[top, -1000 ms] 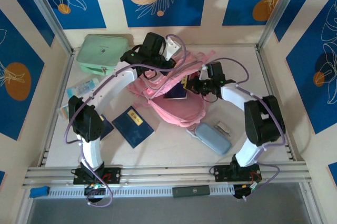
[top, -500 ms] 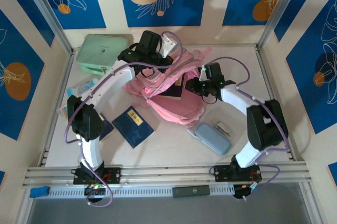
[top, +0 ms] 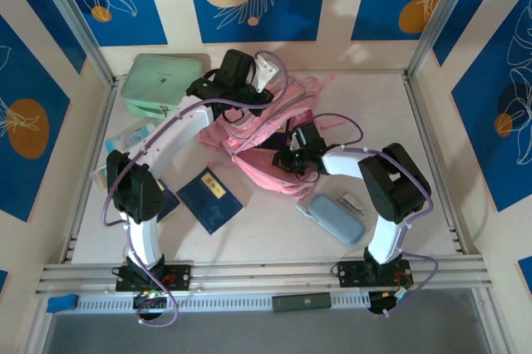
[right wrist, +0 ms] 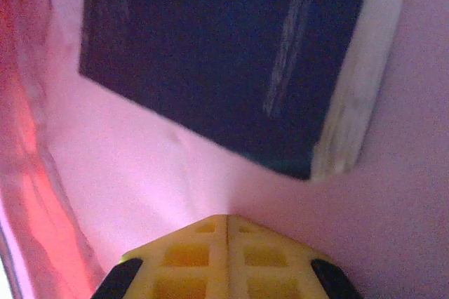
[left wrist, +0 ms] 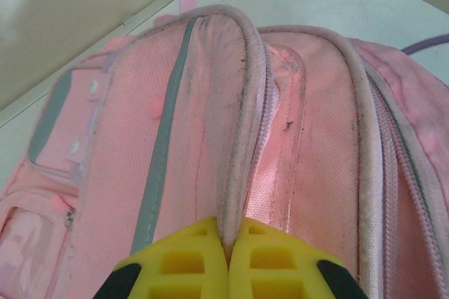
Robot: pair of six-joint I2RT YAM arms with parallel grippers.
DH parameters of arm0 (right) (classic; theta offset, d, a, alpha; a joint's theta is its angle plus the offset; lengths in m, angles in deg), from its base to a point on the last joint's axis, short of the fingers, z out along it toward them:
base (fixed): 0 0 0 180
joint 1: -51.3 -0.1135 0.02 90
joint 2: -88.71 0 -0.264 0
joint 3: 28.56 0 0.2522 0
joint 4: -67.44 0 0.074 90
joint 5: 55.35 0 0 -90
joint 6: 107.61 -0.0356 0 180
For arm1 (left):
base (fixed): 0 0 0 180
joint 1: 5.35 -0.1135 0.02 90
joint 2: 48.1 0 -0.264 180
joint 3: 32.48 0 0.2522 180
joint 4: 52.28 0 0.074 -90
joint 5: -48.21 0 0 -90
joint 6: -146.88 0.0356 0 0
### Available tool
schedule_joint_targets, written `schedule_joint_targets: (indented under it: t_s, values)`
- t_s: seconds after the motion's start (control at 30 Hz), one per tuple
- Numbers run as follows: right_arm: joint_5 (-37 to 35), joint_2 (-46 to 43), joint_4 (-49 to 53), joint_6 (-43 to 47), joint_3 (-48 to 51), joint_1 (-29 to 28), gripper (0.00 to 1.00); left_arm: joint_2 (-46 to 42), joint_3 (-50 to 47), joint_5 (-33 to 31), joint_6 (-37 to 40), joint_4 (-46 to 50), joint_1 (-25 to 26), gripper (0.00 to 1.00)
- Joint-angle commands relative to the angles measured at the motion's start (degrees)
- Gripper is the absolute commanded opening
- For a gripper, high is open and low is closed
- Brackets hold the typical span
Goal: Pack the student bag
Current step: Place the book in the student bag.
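The pink student bag (top: pixel 259 173) lies in the middle of the table with its mouth held up. My left gripper (left wrist: pixel 228 260) is shut on the bag's piped zip rim (left wrist: pixel 242 116), which rises straight out from between the yellow fingers. In the top view that gripper (top: pixel 268 88) sits over the bag's far edge. My right gripper (right wrist: pixel 227 225) is inside the bag, shut with nothing between its fingers. Just ahead of it a dark blue book (right wrist: pixel 224 53) lies on the pink lining (right wrist: pixel 140 187). From above, the right gripper (top: pixel 288 153) reaches into the bag's opening.
A mint green zip case (top: pixel 162 84) stands at the back left. A grey-blue pencil case (top: pixel 337 217) and a small white item (top: pixel 352 201) lie in front of the bag at the right. A dark blue book (top: pixel 209 199) lies at the front left, with papers (top: pixel 133 138) near the left wall.
My right arm has moved left and gone deeper into the bag. The dark book seen at the bag's mouth now lies inside, free of the gripper. My left gripper still holds the rim.
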State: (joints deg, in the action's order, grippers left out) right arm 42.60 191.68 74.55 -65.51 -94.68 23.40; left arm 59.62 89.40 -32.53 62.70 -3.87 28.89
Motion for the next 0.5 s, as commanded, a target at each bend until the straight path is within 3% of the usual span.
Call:
schedule_joint_targets:
  t_s: [0.0, 0.27, 0.37, 0.47]
  values:
    - [-8.7, 0.4, -7.0, -1.7, 0.3, 4.9, 0.00, -3.6, 0.9, 1.6, -0.3, -6.5, -0.3, 0.00]
    - [-9.2, 1.5, -4.4, -1.0, -6.3, 11.8, 0.00, -2.8, 0.9, 1.0, 0.7, -6.3, -0.5, 0.00]
    - [-5.2, 1.2, -5.2, 0.9, -6.4, 12.4, 0.00, -1.9, 1.6, 0.9, 0.6, -6.3, -0.7, 0.00]
    - [-5.5, -1.9, -3.4, 3.0, -4.6, 11.3, 0.00, -1.5, 2.0, 1.2, 0.2, -6.4, -0.7, 0.00]
